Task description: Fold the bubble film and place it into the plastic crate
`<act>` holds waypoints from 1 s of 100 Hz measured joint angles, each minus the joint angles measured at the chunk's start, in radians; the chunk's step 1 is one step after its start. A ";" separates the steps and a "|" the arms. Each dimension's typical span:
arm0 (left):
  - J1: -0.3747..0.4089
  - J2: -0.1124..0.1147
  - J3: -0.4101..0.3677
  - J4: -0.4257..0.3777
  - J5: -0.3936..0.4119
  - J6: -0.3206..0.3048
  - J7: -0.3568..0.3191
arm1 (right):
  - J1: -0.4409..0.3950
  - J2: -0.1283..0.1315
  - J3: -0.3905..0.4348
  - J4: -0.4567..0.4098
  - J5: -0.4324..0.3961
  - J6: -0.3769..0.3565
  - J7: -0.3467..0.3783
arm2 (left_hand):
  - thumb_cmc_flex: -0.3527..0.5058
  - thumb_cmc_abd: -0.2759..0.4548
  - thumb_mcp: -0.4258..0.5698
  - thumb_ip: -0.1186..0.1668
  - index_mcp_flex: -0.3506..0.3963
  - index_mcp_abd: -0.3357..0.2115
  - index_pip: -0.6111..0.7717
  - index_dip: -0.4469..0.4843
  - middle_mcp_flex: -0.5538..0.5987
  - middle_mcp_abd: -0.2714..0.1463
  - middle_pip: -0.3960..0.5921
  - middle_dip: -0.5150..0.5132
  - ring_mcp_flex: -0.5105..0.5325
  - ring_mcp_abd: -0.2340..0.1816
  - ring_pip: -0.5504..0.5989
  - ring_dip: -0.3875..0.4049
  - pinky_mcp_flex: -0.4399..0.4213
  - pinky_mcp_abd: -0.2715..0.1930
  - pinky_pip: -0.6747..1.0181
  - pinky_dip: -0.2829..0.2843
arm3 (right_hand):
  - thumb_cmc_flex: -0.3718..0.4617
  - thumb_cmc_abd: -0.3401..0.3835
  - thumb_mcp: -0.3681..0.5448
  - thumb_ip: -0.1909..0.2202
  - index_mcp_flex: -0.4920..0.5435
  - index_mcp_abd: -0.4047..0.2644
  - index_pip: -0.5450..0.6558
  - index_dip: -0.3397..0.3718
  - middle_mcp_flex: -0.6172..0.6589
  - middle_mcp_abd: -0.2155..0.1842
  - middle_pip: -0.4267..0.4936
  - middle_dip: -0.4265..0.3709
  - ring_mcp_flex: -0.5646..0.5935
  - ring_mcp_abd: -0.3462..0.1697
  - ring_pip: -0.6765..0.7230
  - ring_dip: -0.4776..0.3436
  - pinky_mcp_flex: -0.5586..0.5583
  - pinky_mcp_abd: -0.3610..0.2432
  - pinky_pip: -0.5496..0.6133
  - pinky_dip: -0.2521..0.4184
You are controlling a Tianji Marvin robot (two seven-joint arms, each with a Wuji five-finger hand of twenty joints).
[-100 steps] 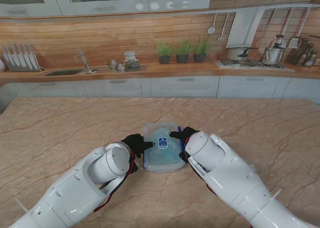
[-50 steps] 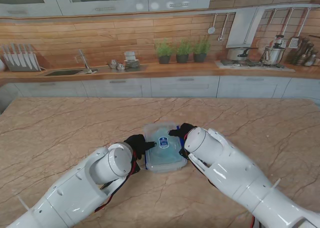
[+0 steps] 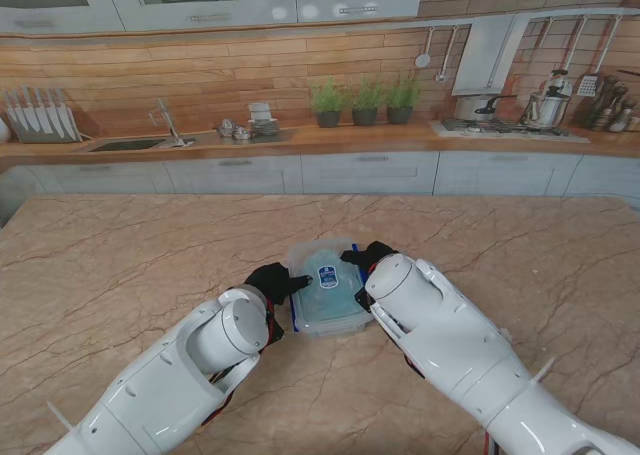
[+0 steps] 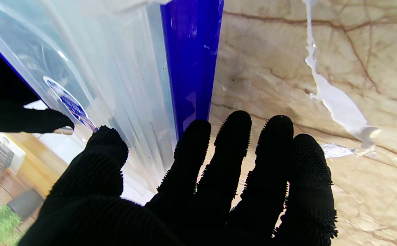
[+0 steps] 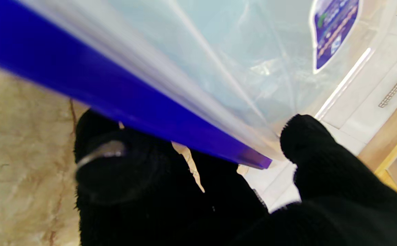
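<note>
Two black hands, left hand (image 3: 276,281) and right hand (image 3: 366,258), flanking the plastic crate (image 3: 324,293).

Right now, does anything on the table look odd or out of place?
Yes. The plastic crate sits between the left hand and right hand with its clear lid on, and pale torn scraps lie loose on the marble beside it.

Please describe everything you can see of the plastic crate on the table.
The plastic crate is a small clear box with a see-through lid, blue side edges and a blue label on top. It sits flat on the marble table, between both arms. The left hand and right hand flank it, thumbs over the lid. Pale film shows inside.
</note>
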 measured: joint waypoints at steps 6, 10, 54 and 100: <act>0.008 -0.004 -0.014 0.000 0.001 -0.003 0.018 | 0.000 -0.007 0.008 0.007 0.014 0.005 -0.004 | 0.010 0.000 -0.005 0.003 -0.039 -0.022 -0.052 -0.011 -0.057 -0.006 -0.031 -0.015 -0.029 0.000 -0.018 0.000 -0.024 -0.005 -0.014 -0.010 | 0.000 0.000 -0.018 0.000 -0.014 -0.033 -0.003 0.000 -0.008 0.000 0.000 0.000 -0.001 0.000 -0.026 -0.017 -0.013 0.000 0.000 0.000; 0.014 -0.006 -0.025 0.000 0.004 -0.009 0.032 | -0.001 -0.011 0.015 0.009 0.030 0.009 -0.006 | 0.011 0.000 -0.016 0.018 -0.063 -0.045 -0.081 -0.013 -0.095 -0.007 -0.045 -0.020 -0.049 0.000 -0.026 0.000 -0.038 -0.008 -0.019 -0.013 | 0.002 0.011 -0.029 0.000 -0.029 -0.040 -0.010 0.000 -0.021 -0.001 -0.001 0.000 -0.012 0.001 -0.048 -0.028 -0.024 0.000 0.000 0.000; 0.107 -0.040 -0.152 -0.040 -0.256 -0.038 0.166 | -0.023 -0.027 0.051 0.010 0.074 0.015 -0.032 | 0.061 0.054 -0.087 0.026 -0.285 -0.055 -0.258 -0.086 -0.258 -0.032 -0.142 -0.073 -0.201 -0.040 -0.189 -0.059 -0.158 -0.047 -0.147 -0.120 | 0.000 0.034 -0.104 0.001 -0.073 -0.094 -0.045 0.009 -0.079 -0.001 -0.015 0.000 -0.093 0.035 -0.195 -0.065 -0.097 0.003 -0.040 0.000; 0.116 -0.088 -0.244 -0.090 -0.541 0.150 0.110 | -0.043 -0.022 0.068 -0.010 0.084 0.013 -0.029 | 0.074 0.096 -0.146 0.026 -0.160 0.082 -0.587 -0.278 -0.386 0.018 -0.213 -0.116 -0.349 -0.211 -0.168 -0.068 -0.208 -0.093 -0.232 -0.209 | 0.000 0.043 -0.113 0.001 -0.086 -0.095 -0.052 0.009 -0.092 -0.002 -0.027 0.000 -0.113 0.037 -0.218 -0.066 -0.119 0.003 -0.052 0.000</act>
